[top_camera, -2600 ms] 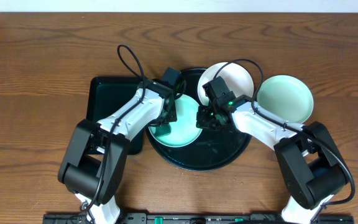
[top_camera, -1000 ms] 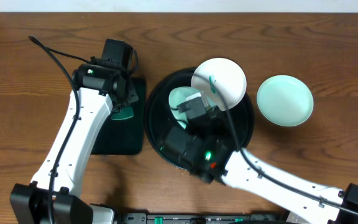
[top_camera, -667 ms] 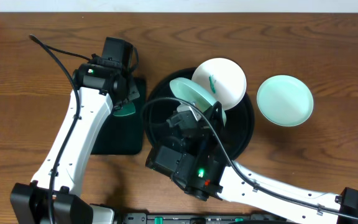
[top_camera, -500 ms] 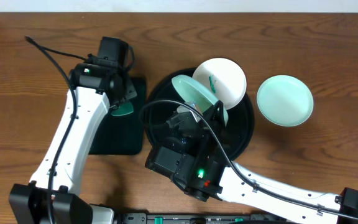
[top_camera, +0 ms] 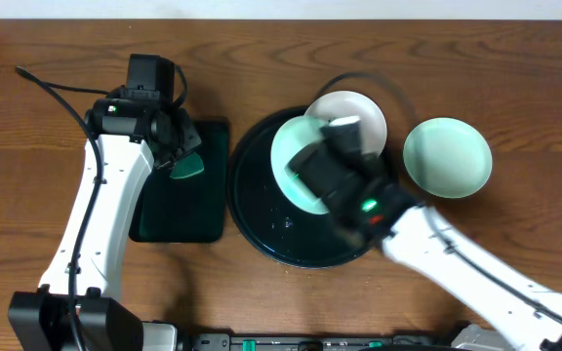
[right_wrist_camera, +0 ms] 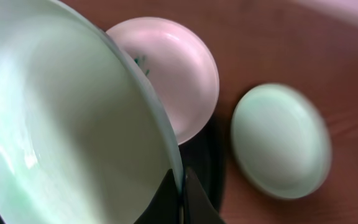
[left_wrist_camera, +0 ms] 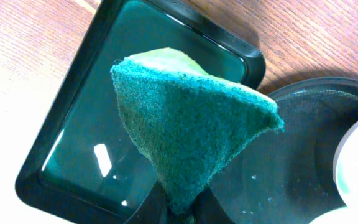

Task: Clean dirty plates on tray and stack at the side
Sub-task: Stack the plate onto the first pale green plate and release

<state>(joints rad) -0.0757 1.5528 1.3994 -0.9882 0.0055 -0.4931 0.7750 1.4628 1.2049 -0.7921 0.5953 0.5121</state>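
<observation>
Right wrist: right tool point(right_wrist_camera: 180, 190) clamped on rim of mint plate point(right_wrist_camera: 61, 124), hollow toward camera; left tool point(left_wrist_camera: 179, 210) pinching sponge point(left_wrist_camera: 188, 121).

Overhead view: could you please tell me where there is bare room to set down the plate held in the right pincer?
Free: wood right of and behind the mint plate on the table; the near-left part of the round tray. Crowded: its far side, where the white plate lies next to the held plate in the right pincer.

You see a rough, fibrous green sponge point(left_wrist_camera: 191, 130), smooth glossy plates point(right_wrist_camera: 61, 124), a glossy black tray point(top_camera: 261, 219), a wood-grain table point(top_camera: 476, 58).
</observation>
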